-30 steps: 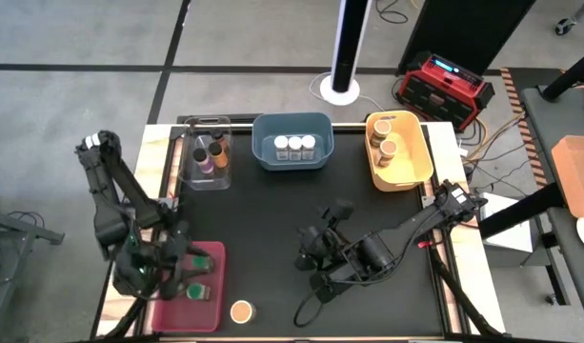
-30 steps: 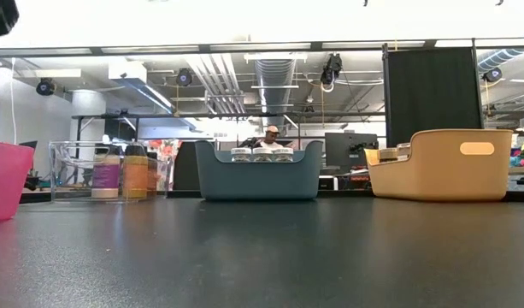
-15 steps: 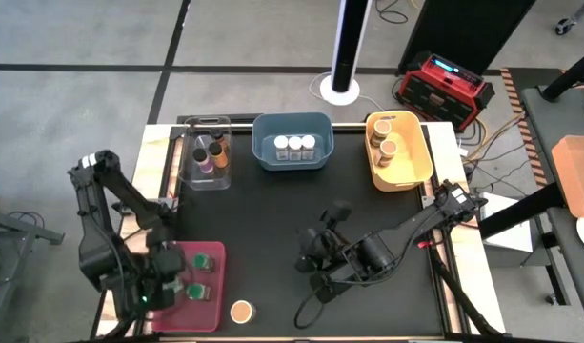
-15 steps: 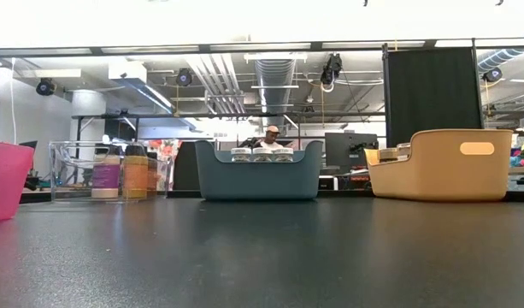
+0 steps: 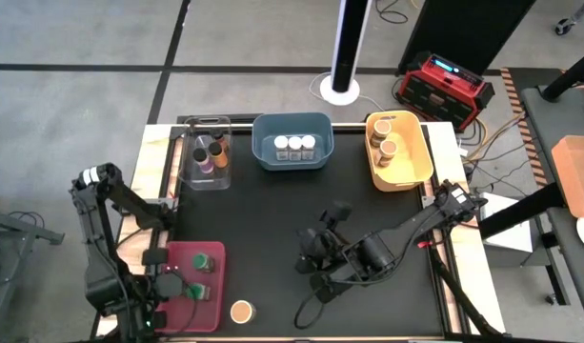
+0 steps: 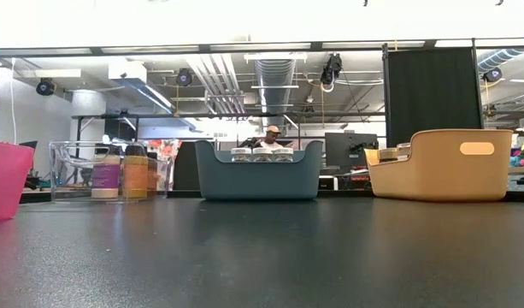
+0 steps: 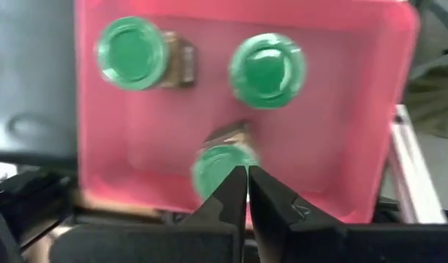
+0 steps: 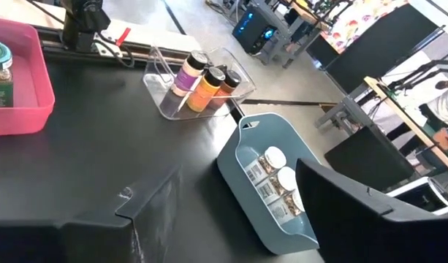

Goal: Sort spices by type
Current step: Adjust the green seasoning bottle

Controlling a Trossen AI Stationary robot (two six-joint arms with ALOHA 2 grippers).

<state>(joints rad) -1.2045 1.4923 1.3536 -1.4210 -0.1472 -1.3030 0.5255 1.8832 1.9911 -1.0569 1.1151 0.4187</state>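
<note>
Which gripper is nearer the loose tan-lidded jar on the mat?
Left. The left gripper is just beyond the red bin from the tan-lidded jar; the right gripper rests farther off, mid-table.

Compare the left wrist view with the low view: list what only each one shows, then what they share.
Only the left wrist view: three green-lidded jars, two further in and one by the fingertips, all inside the red bin, plus the left gripper, shut and empty.

Only the low view: the clear bin with its jars, the blue bin with white-lidded jars, the yellow bin, and a person far behind.

Both: the red bin, seen only as an edge in the low view, and the black table.
</note>
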